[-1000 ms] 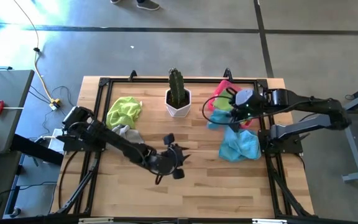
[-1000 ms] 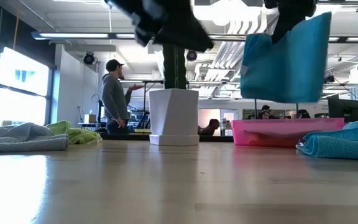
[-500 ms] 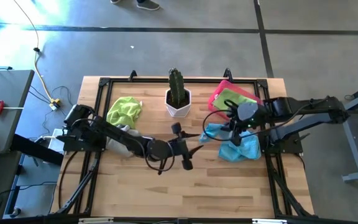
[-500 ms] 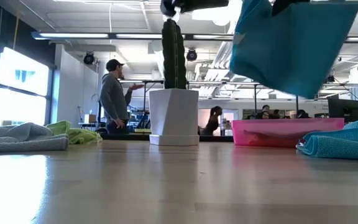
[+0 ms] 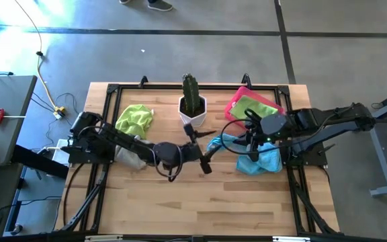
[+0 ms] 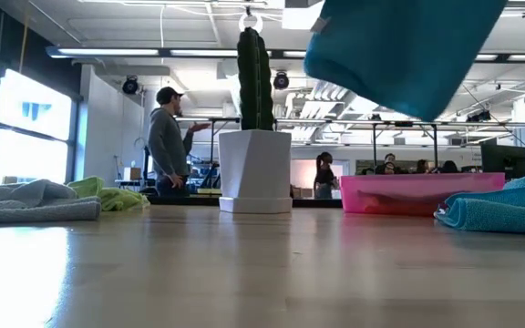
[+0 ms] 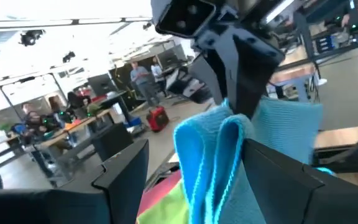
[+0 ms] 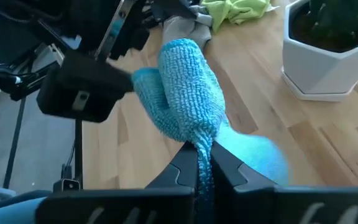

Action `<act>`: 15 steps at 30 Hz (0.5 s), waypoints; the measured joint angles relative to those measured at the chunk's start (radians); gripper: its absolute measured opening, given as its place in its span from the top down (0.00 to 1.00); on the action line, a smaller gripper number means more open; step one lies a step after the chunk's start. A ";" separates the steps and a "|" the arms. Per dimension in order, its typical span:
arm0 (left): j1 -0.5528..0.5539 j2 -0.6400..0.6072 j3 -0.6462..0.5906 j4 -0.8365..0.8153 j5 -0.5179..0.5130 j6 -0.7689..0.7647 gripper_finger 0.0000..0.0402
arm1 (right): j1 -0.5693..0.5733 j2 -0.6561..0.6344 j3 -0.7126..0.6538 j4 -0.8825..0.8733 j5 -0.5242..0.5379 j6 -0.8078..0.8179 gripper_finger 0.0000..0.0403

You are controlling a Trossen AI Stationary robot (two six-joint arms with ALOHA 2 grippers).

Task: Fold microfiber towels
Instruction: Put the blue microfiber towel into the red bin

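Pinching light blue towel (image 5: 228, 142) aloft: right tool (image 5: 250, 142); left tool (image 5: 205, 146) wide; no writing legible.

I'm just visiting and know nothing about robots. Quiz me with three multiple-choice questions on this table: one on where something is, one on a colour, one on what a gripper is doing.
1. Where does the cactus pot stand?
A. far edge of the table, mid-width
B. inside the tray
C. on the floor

2. What colour is the towel held in the air?
A. yellow
B. light blue
C. grey

3. How is the right gripper?
A. wide open, empty
B. shut on the towel
C. resting on the pot

Answers:
1 A, the high view shows the pot at the table's far edge.
2 B, both wrist views show blue cloth.
3 B, its fingers pinch the cloth.
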 joint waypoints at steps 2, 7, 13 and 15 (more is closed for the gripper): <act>0.001 -0.001 0.000 -0.001 0.025 0.001 0.38 | 0.008 0.000 0.000 0.001 0.020 0.003 1.00; -0.003 0.003 0.000 -0.031 0.111 -0.021 0.38 | 0.019 0.000 0.000 0.017 0.036 -0.002 1.00; 0.005 0.006 0.000 -0.067 0.059 -0.037 0.38 | 0.049 0.000 0.000 0.075 0.019 -0.022 1.00; 0.007 0.006 0.000 -0.078 0.020 -0.043 0.38 | 0.062 0.000 0.000 0.079 0.003 -0.026 1.00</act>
